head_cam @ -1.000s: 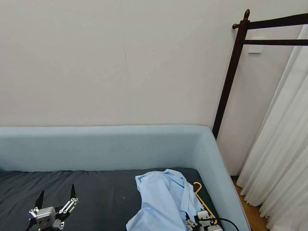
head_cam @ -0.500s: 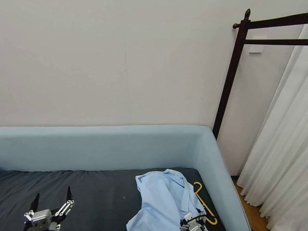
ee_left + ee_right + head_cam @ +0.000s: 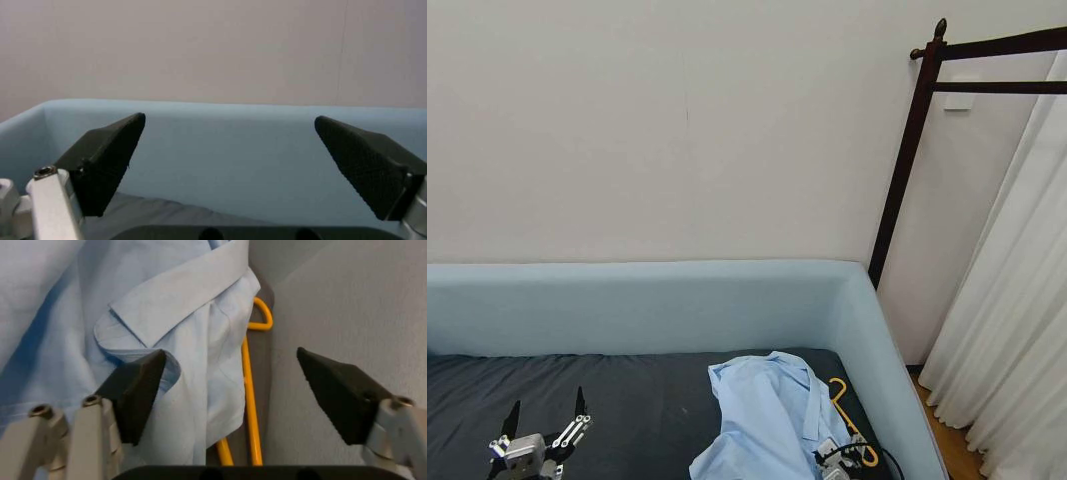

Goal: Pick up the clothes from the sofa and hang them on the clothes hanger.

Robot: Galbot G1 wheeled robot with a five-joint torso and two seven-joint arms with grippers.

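- Comparing with half a second ago, the left gripper (image 3: pixel 546 402) is found at the same height and place above the dark seat cushion (image 3: pixel 627 390). Its jaws are held wide apart, as before.
- The right gripper (image 3: pixel 840 455) is seen shifted a little toward the right end of the sofa (image 3: pixel 647 300), at the lower edge of the light blue shirt (image 3: pixel 762 410).
- The shirt and the yellow hanger (image 3: pixel 840 398) have not been moved. Both are lying on the seat at the sofa's right end, and the hanger is partly covered by the shirt.
- In the right wrist view, the right gripper (image 3: pixel 230 355) is shown with jaws spread and nothing is pinched. The hanger (image 3: pixel 248 380) lies between the jaws, the shirt (image 3: pixel 167 305) reaches behind one jaw, and the sofa's pale side wall is seen behind the other jaw.
- In the left wrist view, the left gripper (image 3: pixel 229 118) is also spread. The sofa's backrest (image 3: pixel 227 150) is seen between the jaws, well apart from them.
- The head view gives what the wrist views do not: the dark wooden clothes rack (image 3: pixel 909 150) past the sofa's right end, and the white curtain (image 3: pixel 1017 300) beside it.
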